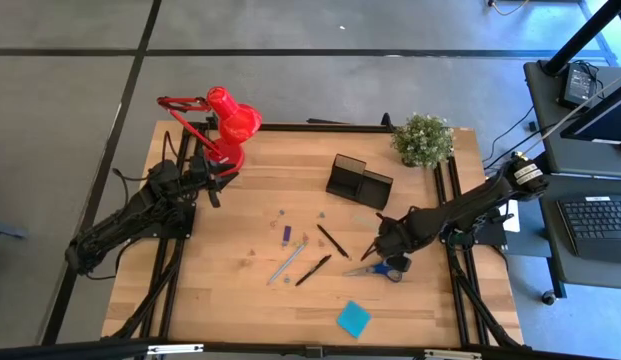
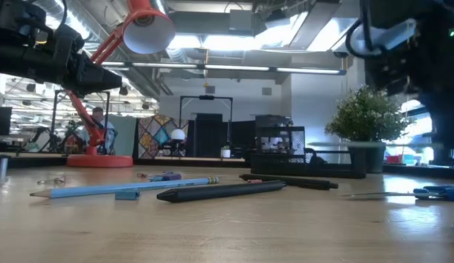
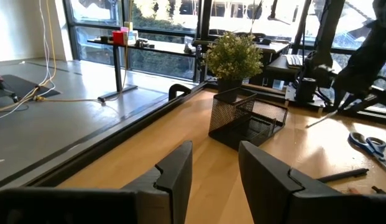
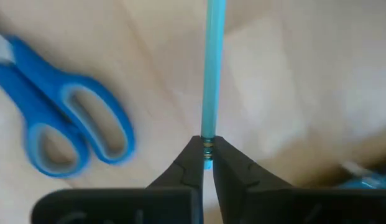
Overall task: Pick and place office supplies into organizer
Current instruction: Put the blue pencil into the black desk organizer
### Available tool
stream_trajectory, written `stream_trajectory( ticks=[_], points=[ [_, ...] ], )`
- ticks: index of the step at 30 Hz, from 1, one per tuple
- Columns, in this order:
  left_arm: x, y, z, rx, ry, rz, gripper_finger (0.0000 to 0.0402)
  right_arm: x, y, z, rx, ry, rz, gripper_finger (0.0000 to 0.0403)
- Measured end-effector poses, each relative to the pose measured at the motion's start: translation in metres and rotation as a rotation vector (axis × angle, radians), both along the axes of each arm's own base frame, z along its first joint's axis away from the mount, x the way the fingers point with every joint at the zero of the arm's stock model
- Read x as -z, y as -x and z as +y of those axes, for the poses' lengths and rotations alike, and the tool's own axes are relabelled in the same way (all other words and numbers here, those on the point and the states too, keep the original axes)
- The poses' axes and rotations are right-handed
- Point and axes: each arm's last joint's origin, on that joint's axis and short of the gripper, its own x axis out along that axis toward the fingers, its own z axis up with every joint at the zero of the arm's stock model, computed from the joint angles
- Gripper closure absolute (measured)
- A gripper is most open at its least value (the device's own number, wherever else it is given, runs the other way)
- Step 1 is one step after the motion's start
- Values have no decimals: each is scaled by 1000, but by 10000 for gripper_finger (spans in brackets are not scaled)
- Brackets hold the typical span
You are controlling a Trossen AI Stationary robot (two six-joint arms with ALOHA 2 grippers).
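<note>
Above bench nr scissors | my R end effector clamped on light-blue pencil | L end effector apart, by lamp

pens: 2 | pencils: 2 (one gripped) | scissors: 1 | sticky pad: 1 | organizer: 1

Daylight through tall glass windows lights the pale wooden table evenly, with soft shadows. Bright ceiling strip lights glare in the low view; the blue-handled scissors blur close up
</note>
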Motion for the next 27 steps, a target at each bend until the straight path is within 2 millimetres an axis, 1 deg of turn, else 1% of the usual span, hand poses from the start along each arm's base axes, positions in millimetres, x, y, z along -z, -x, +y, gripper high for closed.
stream_trajectory(
  ticks=[5, 9, 12, 15, 19, 23, 27],
  points=[
    [-3, -3, -2, 37, 38, -46, 274, -22, -12, 1, -63, 72, -79, 380],
    [-10, -9, -7, 123, -8, -94, 257, -39, -24, -2, -88, 118, -163, 379],
    [-18, -16, -13, 214, -119, -134, 238, -49, -32, -8, -87, 125, -204, 378],
    [-23, -25, -22, 308, -279, -137, 223, -59, -40, -16, -57, 117, -246, 378],
    [-25, -40, -34, 394, -485, -120, 222, -70, -50, -26, -1, 96, -300, 378],
    [-30, -58, -45, 393, -613, -15, 235, -78, -59, -35, 44, 53, -368, 378],
    [-42, -84, -57, 370, -728, 119, 243, -84, -69, -40, 75, -27, -443, 377]
  ],
)
